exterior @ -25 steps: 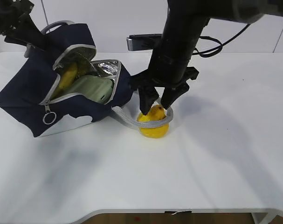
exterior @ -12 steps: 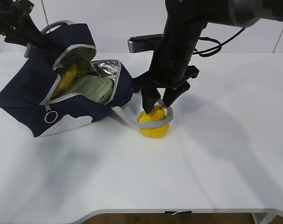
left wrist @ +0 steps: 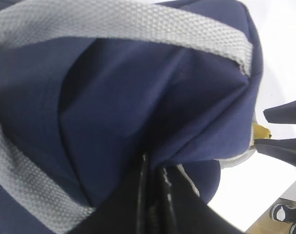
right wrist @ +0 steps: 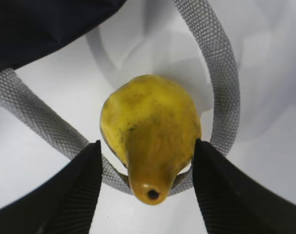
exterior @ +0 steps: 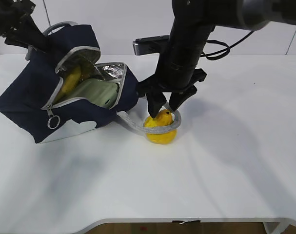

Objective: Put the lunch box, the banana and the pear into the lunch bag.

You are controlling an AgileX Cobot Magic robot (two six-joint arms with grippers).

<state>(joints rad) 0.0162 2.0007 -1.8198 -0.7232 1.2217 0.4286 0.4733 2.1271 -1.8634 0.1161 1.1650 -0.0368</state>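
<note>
The pear (exterior: 160,129) is sitting on the white surface (exterior: 226,170) just to the right of the lunch bag (exterior: 35,97), and one of the bag's grey rope handles (exterior: 138,127) is looping around it, lying against its sides. In the right wrist view the pear (right wrist: 150,131) is showing its stub toward the camera, with the handle (right wrist: 221,92) curving round behind and beside it. The right pincer (exterior: 163,108) is hanging directly over the pear with its jaws standing fairly wide, one finger (right wrist: 72,190) on each flank of the fruit; whether the pads are pressing on the skin cannot be told. The lunch bag is slumping open on the left part of the surface, its silver-lined flap (exterior: 112,73) folding back, and inside it the pale green lunch box (exterior: 96,92) and the banana (exterior: 69,80) are lying side by side, the banana nearer the far wall. The zipper's ring pull (exterior: 52,123) is dangling at the front of the bag above its white corner panel (exterior: 74,130). The left pincer (exterior: 33,41) is reaching in at the upper left corner with its jaws closed tight, pinching the navy fabric at the back of the bag, as the left wrist view shows up close (left wrist: 155,195). Behind the surface a pale wall (exterior: 113,19) is running across, and a black cable (exterior: 221,48) is trailing from the right arm beside a dark flat device (exterior: 150,44).
</note>
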